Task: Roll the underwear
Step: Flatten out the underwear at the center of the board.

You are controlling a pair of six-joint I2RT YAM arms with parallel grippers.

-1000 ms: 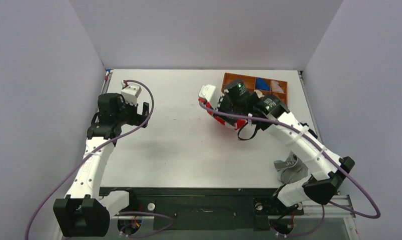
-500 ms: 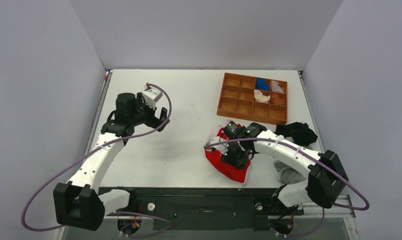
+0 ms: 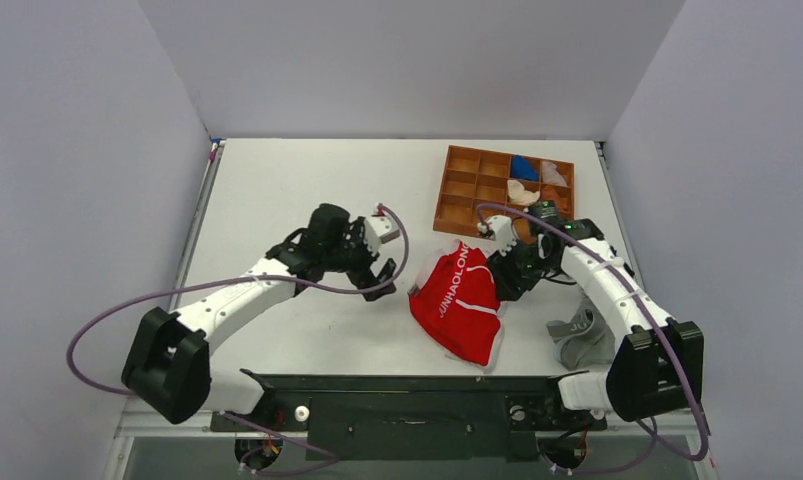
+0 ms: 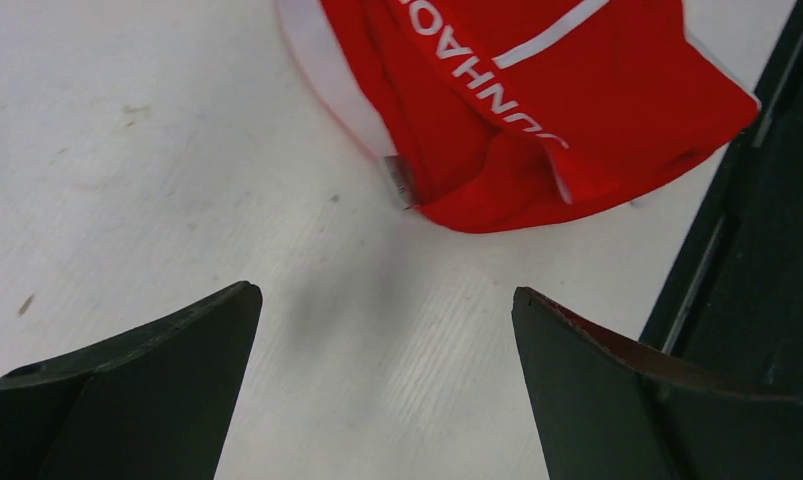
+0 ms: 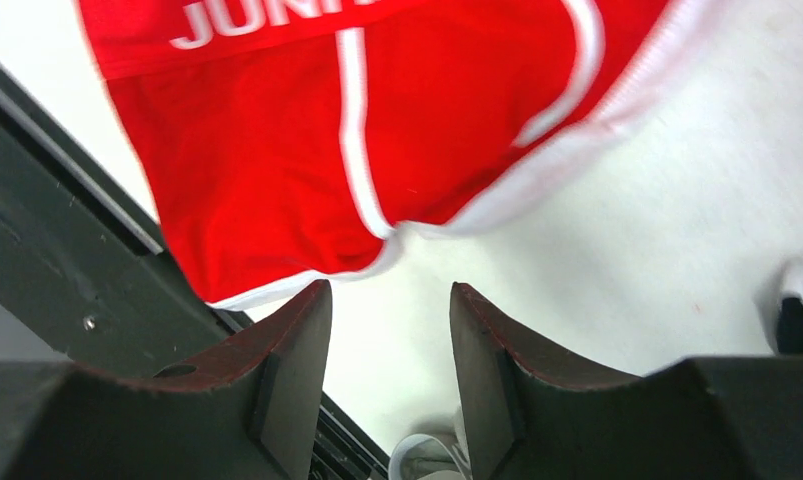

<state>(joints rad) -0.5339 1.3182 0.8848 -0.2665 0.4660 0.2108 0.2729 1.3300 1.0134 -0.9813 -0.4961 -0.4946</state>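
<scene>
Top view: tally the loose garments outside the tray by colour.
Red underwear: 1
Grey garment: 1
Total in view: 2

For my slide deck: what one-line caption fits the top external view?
Red underwear lies unrolled on the table between the open left gripper and the open right gripper, neither holding it.

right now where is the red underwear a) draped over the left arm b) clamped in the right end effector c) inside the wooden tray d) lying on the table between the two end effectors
d: the underwear lies on the table between the left end effector and the right end effector, and both are open with nothing between their fingers.
</scene>
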